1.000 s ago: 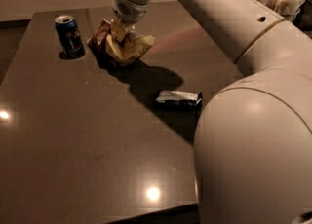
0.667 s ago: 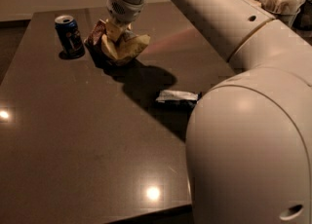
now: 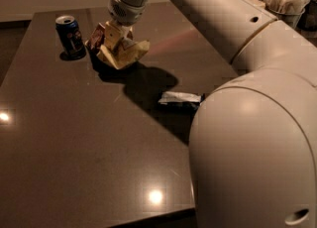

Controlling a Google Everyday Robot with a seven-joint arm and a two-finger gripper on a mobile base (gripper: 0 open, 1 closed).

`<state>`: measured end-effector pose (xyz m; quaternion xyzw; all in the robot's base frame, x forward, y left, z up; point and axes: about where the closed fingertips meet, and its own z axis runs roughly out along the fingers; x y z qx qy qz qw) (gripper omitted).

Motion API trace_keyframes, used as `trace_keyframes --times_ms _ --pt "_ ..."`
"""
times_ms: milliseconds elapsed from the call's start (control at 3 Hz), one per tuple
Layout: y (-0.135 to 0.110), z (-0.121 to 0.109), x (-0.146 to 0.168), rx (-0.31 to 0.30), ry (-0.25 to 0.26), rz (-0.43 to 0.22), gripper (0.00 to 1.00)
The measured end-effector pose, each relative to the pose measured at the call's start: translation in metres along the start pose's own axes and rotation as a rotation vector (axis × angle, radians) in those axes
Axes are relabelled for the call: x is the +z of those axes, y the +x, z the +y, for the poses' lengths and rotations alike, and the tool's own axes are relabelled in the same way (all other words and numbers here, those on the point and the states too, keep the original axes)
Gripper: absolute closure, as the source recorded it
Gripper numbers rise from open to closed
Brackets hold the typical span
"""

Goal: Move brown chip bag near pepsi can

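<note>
We start at the fingers, and they're opening at the top of the brown chip bag, its crumpled upper fold between them. The gripper sits at the far left part of the table, pointing down from the wrist. The bag is bunched below and around the fingertips, its cream-yellow side fanning out toward the right and a brown edge peeking out on the left. We can't tell whether its bottom touches the tabletop or sits just above it, though a dark shadow pools right beneath and spreads to the right. Just left of the bag stands the pepsi can, upright, silver top showing, close beside the bag but with a sliver of table between them. Moving outward, we see the pale arm sweeping up and to the right, then down into the big rounded body filling the right foreground. A small dark wrapped bar lies flat on the table, well apart from the bag, just beside that body.
</note>
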<state>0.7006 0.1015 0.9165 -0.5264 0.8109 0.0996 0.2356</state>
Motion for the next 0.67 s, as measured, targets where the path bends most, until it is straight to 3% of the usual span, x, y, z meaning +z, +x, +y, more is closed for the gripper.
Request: trace_keyframes --times_ms 333,667 --pt "-0.0002 0.0008 0.0028 -0.001 -0.003 0.002 0.0" --pt "-0.0002 0.0008 0.0028 -0.001 -0.003 0.002 0.0"
